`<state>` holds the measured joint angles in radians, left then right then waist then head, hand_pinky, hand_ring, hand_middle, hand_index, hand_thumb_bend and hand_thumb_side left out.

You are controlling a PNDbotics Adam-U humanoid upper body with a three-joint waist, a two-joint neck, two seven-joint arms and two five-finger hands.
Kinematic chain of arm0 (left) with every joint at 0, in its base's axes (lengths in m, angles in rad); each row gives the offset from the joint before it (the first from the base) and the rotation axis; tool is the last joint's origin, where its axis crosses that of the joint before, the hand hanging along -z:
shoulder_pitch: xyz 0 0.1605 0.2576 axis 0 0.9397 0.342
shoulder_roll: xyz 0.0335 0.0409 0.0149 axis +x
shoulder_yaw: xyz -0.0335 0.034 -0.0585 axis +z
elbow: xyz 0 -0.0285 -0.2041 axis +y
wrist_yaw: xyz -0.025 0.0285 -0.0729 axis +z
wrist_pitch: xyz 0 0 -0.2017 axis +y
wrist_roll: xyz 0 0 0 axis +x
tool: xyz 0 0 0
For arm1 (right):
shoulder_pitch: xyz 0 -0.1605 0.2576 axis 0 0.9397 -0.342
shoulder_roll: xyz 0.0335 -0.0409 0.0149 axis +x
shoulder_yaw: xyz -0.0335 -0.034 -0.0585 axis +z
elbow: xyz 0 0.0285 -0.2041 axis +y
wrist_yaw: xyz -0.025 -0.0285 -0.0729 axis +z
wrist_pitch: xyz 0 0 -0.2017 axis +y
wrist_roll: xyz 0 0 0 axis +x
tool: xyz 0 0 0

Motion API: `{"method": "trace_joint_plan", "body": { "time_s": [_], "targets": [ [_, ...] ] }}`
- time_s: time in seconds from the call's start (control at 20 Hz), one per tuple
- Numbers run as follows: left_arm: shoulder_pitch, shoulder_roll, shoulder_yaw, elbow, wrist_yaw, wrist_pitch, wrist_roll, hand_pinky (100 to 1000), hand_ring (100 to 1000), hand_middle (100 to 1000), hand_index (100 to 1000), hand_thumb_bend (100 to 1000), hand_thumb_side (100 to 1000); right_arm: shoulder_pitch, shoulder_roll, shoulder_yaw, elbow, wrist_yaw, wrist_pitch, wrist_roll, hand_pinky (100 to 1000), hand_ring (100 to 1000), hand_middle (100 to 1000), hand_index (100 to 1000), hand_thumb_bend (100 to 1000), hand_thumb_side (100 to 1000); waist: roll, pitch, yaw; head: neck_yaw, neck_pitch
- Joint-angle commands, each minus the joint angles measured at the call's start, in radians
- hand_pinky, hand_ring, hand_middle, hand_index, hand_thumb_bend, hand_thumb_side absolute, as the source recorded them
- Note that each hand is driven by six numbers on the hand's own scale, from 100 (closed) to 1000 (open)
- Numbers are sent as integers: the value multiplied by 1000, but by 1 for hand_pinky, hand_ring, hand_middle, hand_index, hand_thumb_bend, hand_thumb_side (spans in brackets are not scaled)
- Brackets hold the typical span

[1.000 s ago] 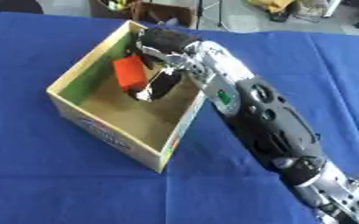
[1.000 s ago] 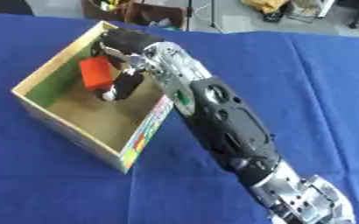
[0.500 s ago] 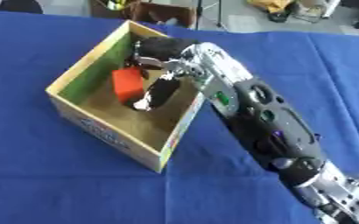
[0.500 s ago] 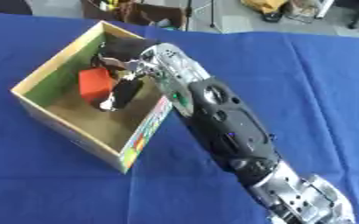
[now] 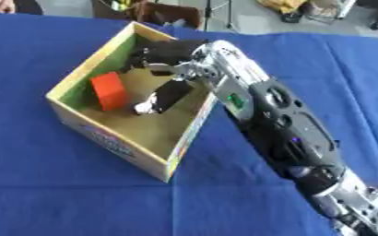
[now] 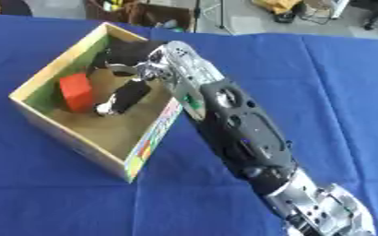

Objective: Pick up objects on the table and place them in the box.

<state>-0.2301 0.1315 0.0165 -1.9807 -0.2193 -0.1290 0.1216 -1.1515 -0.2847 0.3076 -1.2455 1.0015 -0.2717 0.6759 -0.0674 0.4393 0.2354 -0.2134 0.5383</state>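
Right hand over the open box, red block inside

The right hand [image 5: 172, 53] reaches over the right side of the open cardboard box [image 5: 111, 140] on the blue tablecloth [image 5: 47, 184], fingers spread and holding nothing. A red rectangular block [image 5: 108, 91] stands on the box floor against the green-lined left wall, apart from the hand, apparently just delivered. A dark finger-like part with a pale tip [image 5: 162, 97] hangs beside it.

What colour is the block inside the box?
Red-orange block; clearest in the left eye view.
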Motion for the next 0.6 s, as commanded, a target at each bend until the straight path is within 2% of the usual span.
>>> {"method": "trace_joint_plan", "body": {
  "time_s": [0.05, 0.25, 0.4, 0.5, 0.6],
  "targets": [
    [-3, 6, 2, -19, 4, 3, -1, 321, 589, 628, 778, 100, 867, -8, -32, -17, -49, 0, 4, -13, 890, 927, 912, 945, 296, 807, 11, -25, -3, 5, -3],
    [0, 6, 5, -19, 2, 5, 1, 321, 589, 628, 778, 100, 867, 6, -61, -36, -110, -29, 15, -39, 884, 912, 898, 940, 241, 803, 15, -29, -12, 14, -1],
    [4, 5, 8, -19, 0, 6, 4, 321, 589, 628, 778, 100, 867, 24, -101, -60, -182, -71, 30, -79, 873, 887, 863, 924, 102, 793, 18, -33, -22, 24, 5],
    [6, 5, 10, -19, -2, 7, 6, 322, 589, 628, 778, 100, 867, 39, -129, -74, -234, -102, 47, -102, 870, 873, 844, 918, 100, 803, 20, -35, -26, 31, 7],
    [9, 5, 13, -19, -3, 8, 9, 322, 589, 628, 778, 100, 867, 58, -160, -99, -286, -136, 63, -126, 853, 837, 814, 900, 100, 721, 22, -38, -34, 45, 9]
  ]
}}
